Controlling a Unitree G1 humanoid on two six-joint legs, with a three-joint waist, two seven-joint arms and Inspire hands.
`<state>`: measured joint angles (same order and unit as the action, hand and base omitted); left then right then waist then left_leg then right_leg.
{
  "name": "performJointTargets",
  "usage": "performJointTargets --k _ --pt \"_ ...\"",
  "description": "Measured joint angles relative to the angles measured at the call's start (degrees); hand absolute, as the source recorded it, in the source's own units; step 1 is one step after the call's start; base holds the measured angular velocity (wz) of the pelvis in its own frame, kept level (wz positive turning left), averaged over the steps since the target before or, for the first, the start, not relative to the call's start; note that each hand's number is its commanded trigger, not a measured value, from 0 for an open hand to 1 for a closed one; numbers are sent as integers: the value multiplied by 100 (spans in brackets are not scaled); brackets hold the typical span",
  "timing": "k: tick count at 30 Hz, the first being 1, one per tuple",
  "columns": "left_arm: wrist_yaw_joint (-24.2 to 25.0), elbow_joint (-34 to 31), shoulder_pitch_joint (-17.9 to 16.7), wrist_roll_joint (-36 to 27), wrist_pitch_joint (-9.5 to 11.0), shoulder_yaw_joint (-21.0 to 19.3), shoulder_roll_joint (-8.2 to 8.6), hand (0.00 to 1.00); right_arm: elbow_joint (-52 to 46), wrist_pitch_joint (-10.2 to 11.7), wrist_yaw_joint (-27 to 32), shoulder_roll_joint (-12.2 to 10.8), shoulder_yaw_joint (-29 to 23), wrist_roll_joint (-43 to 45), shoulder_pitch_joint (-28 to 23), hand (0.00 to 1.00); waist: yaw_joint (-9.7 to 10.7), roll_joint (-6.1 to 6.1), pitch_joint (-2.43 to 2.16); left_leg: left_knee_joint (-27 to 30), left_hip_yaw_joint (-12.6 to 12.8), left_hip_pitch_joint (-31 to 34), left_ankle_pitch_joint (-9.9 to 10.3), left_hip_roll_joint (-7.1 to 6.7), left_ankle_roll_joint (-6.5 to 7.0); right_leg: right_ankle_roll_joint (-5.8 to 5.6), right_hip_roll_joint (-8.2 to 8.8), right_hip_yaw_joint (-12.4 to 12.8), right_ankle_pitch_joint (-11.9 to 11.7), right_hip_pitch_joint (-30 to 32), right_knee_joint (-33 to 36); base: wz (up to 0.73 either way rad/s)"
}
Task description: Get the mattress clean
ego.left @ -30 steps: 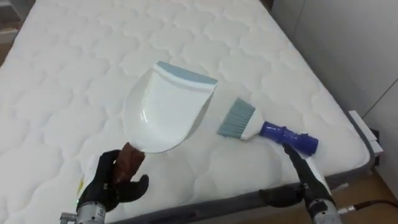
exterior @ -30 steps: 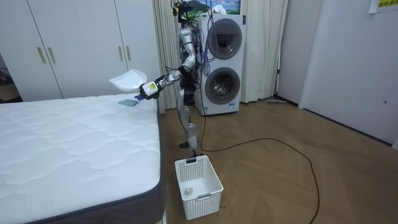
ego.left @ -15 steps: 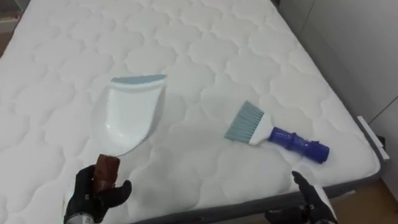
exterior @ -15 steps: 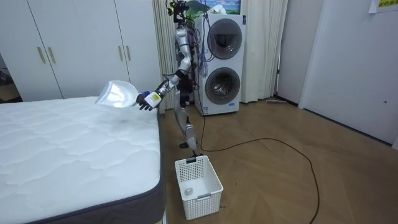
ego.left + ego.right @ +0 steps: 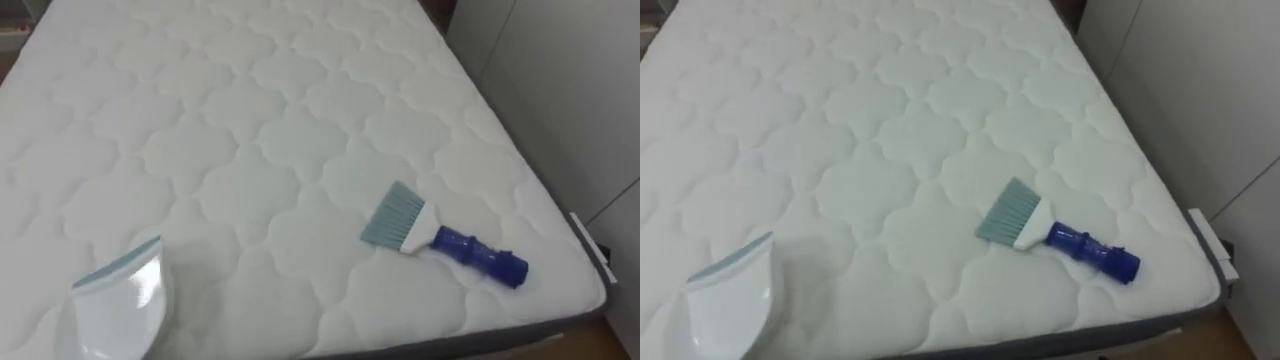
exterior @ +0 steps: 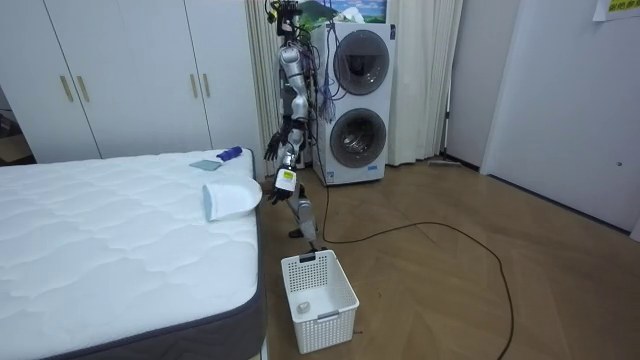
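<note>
A blue-handled brush (image 5: 440,236) with pale bristles lies on the white quilted mattress (image 5: 250,130), near its right corner; it also lies there as the brush (image 5: 1055,232). The white dustpan (image 5: 115,310) with a light-blue lip sits low at my left, over the mattress's near edge. In the room view the dustpan (image 6: 232,198) is tipped on its side at the bed's edge, and my left hand (image 6: 277,190) is curled on its handle. My right hand (image 6: 274,144) hangs beside the bed corner with fingers spread, holding nothing. I stand at the bed's corner, in front of the washing machines.
A white laundry basket (image 6: 318,287) with a small item inside stands on the wooden floor by the bed's side. Stacked washing machines (image 6: 357,100) are behind me. White wardrobes (image 6: 120,70) line the wall beyond the bed.
The dustpan has swung down from above the mattress to the bed's edge at my left. Both hands have dropped below the eye view. The brush has stayed put.
</note>
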<state>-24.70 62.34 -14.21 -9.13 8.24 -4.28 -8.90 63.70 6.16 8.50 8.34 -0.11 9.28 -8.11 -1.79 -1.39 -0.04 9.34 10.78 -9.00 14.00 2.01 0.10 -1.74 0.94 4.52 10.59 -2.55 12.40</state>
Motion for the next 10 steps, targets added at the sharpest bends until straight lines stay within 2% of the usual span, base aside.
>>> performJointTargets --k 3,6,7,9,10 --pt "169 75 -89 141 -253 -122 0 0 89 -139 11 1 -143 -100 -103 0 0 87 21 -79 -1 -91 17 31 -26 3 -29 -8 -28 -115 -93 0" --pt "279 185 -106 374 -337 -291 21 0 178 -219 10 0 -186 -35 -120 0 -14 126 26 -177 0 -128 25 47 -38 10 -57 -12 -32 -119 -86 -3" --pt "342 249 -81 536 -422 -374 36 0 249 -252 9 1 -245 23 -110 0 -11 135 31 -169 2 -128 25 48 -39 14 -59 -13 -34 -119 -84 0" --pt "441 281 -95 773 -518 -465 47 0 371 -270 8 7 -354 34 -129 0 -10 163 15 -167 7 -133 25 48 -39 14 -64 -7 -34 -120 -84 0" --pt "498 289 -107 923 -592 -514 49 0 387 -354 7 19 -357 37 -165 0 -9 178 15 -167 12 -140 25 49 -39 14 -67 -6 -34 -121 -79 0"
